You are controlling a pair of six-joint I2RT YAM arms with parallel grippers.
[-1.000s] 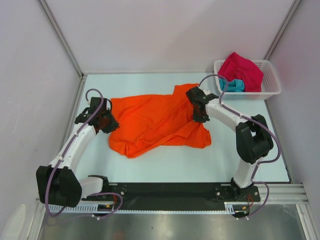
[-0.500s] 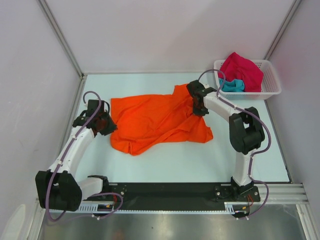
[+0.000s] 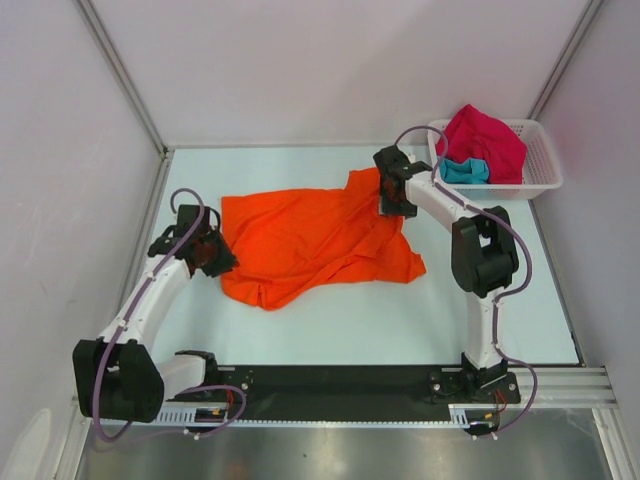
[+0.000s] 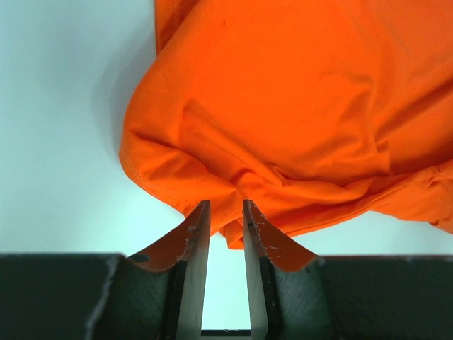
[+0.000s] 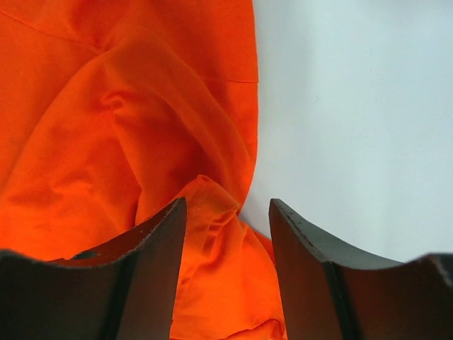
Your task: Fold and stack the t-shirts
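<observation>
A bright orange t-shirt [image 3: 310,240] lies crumpled and half spread across the middle of the table. My left gripper [image 3: 216,256] is at its left edge, slightly open above a bunched fold of the hem [image 4: 237,191], which lies below the fingertips of that gripper [image 4: 226,205]. My right gripper [image 3: 392,198] hovers over the shirt's far right corner, open. Its jaws stand wide apart over a loose ridge of orange cloth [image 5: 212,212] without clamping it. A crimson-pink t-shirt [image 3: 485,140] and a teal one [image 3: 462,172] sit heaped in the basket.
A white lattice basket [image 3: 540,182] stands at the back right corner of the table. Bare pale table [image 3: 330,320] lies in front of the orange shirt. Grey walls enclose the table on the left, back and right.
My right gripper moved toward the back of the table with the shirt corner, then opened and let it go. The left gripper shifted slightly toward the front of the table, holding nothing.
</observation>
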